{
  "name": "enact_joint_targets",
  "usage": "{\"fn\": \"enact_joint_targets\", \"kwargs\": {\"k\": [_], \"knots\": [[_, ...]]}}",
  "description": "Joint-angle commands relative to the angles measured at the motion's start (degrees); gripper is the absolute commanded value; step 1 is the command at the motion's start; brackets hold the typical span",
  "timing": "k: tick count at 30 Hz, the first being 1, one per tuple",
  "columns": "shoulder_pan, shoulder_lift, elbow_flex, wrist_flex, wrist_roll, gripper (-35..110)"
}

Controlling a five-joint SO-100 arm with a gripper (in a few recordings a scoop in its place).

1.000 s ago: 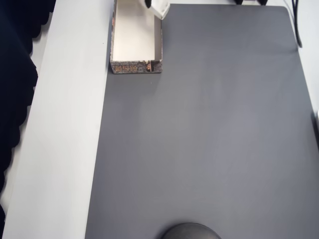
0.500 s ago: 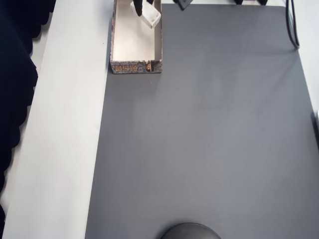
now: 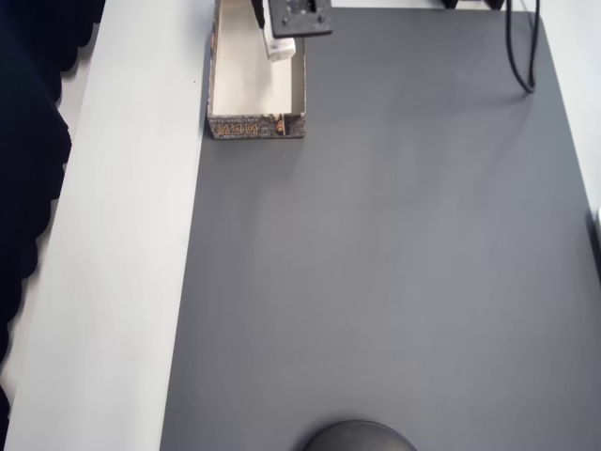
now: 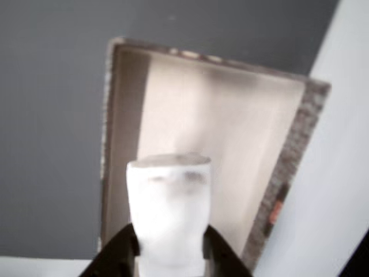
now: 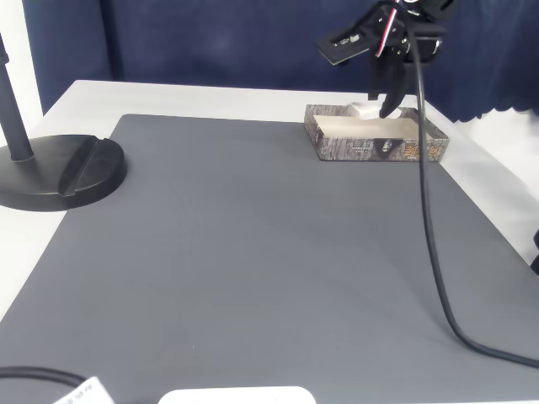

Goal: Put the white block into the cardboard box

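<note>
The cardboard box [image 3: 255, 126] sits at the top left corner of the grey mat, open side up, with cream inner walls and printed brown sides. My gripper [image 3: 272, 38] hangs over its inside, shut on the white block [image 3: 281, 47]. In the wrist view the white block [image 4: 168, 213] stands upright between my two black fingers [image 4: 118, 257], with the cardboard box [image 4: 230, 133] directly beneath it. In the fixed view my gripper [image 5: 381, 108] holds the white block [image 5: 365, 109] just above the rim of the cardboard box [image 5: 362, 150].
The grey mat [image 3: 394, 263] covers most of the white table [image 3: 131, 235]. A black round stand base [image 5: 63, 172] sits at the mat's left edge in the fixed view. A black cable [image 5: 429, 236] hangs from the arm across the right side.
My gripper has carried the white block from above the box's right wall to over the box's inside. More of the arm's black mount now shows at the overhead view's top.
</note>
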Motion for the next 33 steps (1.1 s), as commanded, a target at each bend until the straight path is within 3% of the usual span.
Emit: {"fn": "enact_joint_targets", "kwargs": {"k": [1, 13, 20, 33], "knots": [[-0.3, 2.3, -3.9, -1.3, -4.9, -2], [1.2, 0.4, -4.6, -3.9, -7.6, -2], [2.2, -1.3, -5.4, -3.8, -17.3, -2], [2.5, -7.6, -9.8, -4.0, -16.8, -2]]}}
